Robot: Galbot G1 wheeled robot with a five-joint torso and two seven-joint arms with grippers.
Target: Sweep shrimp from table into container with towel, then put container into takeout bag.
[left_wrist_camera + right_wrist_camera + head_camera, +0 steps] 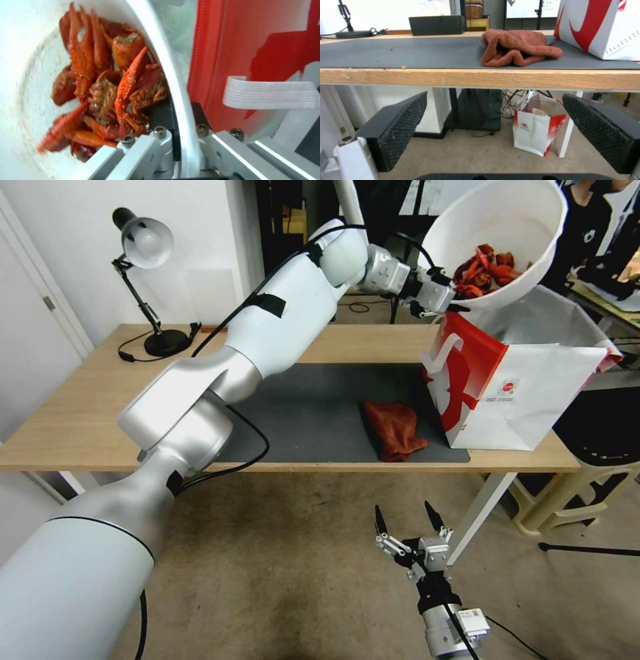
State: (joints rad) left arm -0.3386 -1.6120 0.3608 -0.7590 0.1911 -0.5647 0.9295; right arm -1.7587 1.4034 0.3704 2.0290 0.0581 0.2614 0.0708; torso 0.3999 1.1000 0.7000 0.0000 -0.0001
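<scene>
Left tool: raised high over the far right of the tabletop, fingers clamped on the rim of the container, one inside the wall and one outside, as the left wrist view shows.

Right tool: low, in front of the tabletop's near edge and about level with its top, fingers spread wide, gripping nothing.

Tabletop: long, light wood grain, carrying a dark grey mat.

Takeout bag: white paper with a red side panel and white loop handles, standing open at the right end of the mat, silvery lining visible in the mouth. Small round red logo on the white face, with tiny lines of print beside it, too small to read.

Container: round white bowl, held tilted in the air just above the bag's open mouth, not yet inside it.

Desk lamp: black stem, white shade, at the far left of the tabletop.

Black box: at the far edge of the tabletop, seen in the right wrist view.

Second bag: smaller, white and red, on the floor under the tabletop; its print is illegible.

Towel: rust-red, bunched, lying on the mat just beside the bag's red panel.

Shrimp: red-orange pieces heaped in the lowest part of the tilted container, near the gripped rim.
</scene>
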